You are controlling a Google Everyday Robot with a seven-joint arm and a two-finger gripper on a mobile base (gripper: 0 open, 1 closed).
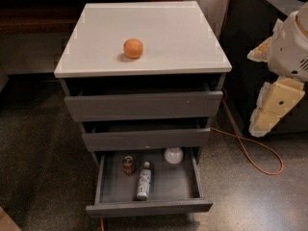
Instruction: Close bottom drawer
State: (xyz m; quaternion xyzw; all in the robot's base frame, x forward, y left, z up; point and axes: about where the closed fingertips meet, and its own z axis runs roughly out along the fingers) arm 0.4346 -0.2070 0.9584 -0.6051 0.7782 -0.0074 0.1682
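Observation:
The bottom drawer [149, 207] of the white-topped grey cabinet [144, 37] stands pulled far out, its flat dark-grey front facing me. In its shallow tray lie a small can [128, 164], a clear bottle [143, 180] and a white bowl-like object [173, 155]. The middle drawer [147, 139] and top drawer [144, 105] are each out a little. My gripper [275, 107] hangs on the cream-and-white arm to the right of the cabinet, level with the upper drawers and apart from all of them.
An orange [133, 48] sits on the cabinet top. An orange cable [250, 150] loops over the speckled floor to the right of the cabinet. A dark unit [250, 42] stands behind the arm. A low dark bench [33, 13] runs at the back left.

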